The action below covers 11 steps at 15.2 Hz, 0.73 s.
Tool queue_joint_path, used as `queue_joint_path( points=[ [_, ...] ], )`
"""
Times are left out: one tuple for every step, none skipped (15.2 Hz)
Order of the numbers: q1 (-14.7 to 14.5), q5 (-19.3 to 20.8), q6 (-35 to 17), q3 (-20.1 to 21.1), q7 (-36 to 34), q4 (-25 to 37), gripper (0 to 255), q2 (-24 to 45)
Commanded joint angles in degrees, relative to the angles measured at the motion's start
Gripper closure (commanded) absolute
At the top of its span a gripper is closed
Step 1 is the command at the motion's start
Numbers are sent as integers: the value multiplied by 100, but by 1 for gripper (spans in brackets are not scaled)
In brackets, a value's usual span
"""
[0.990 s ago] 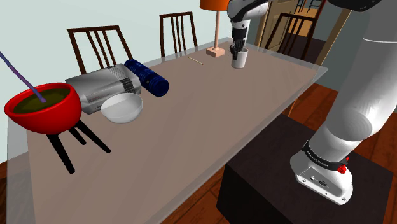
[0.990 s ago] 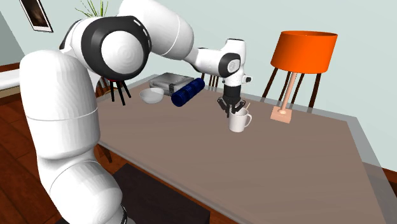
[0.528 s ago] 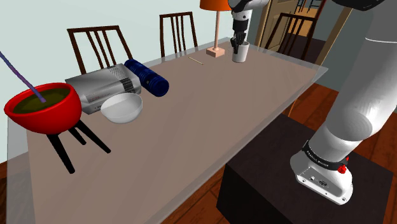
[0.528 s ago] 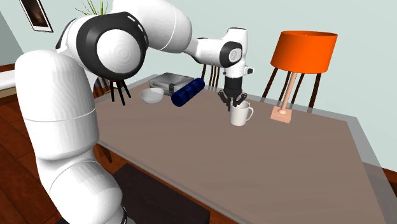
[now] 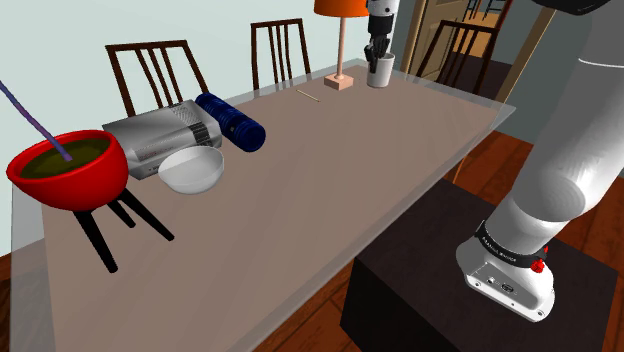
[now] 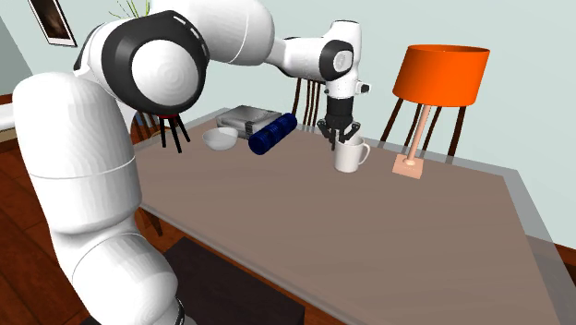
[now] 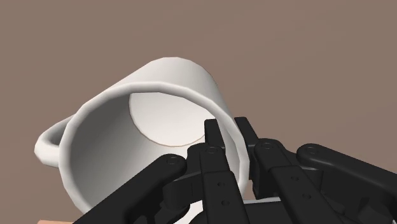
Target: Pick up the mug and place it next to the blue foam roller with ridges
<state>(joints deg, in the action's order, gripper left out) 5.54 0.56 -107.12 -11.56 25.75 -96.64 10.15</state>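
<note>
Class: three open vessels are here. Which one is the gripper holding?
The white mug, the only one with a handle: the gripper pinches its rim. The red bowl and the white bowl stand far from it.

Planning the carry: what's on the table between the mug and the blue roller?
In the shoulder view, the table is bare apart from one thin stick and the lamp's base near the far edge, between the mug and the roller.

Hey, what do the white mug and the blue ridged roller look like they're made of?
The mug looks like glazed ceramic: plain white, smooth, thick-walled, softly shaded, though it could be plastic. The roller is dark blue, ridged, slightly shiny; foam or hard plastic, I cannot tell.
</note>
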Motion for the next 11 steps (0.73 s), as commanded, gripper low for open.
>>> queue_joint_path(
  points=[
    [4, -2, 152, -2, 7, 158, 255, 7],
    [4, -2, 223, -3, 8, 224, 255, 2],
    [-68, 2, 241, 48, -115, 270, 255, 34],
    [-140, 5, 261, 98, -238, 323, 255, 71],
    [-211, 8, 284, 147, -359, 383, 255, 113],
    [-282, 10, 309, 195, -479, 451, 255, 161],
    [-352, 12, 336, 243, -598, 527, 255, 214],
    [-423, 14, 365, 290, -716, 611, 255, 273],
    [-493, 15, 397, 335, -833, 704, 255, 338],
    [-562, 17, 432, 380, -948, 804, 255, 408],
    [-631, 18, 470, 424, -1062, 914, 255, 484]
  ],
)
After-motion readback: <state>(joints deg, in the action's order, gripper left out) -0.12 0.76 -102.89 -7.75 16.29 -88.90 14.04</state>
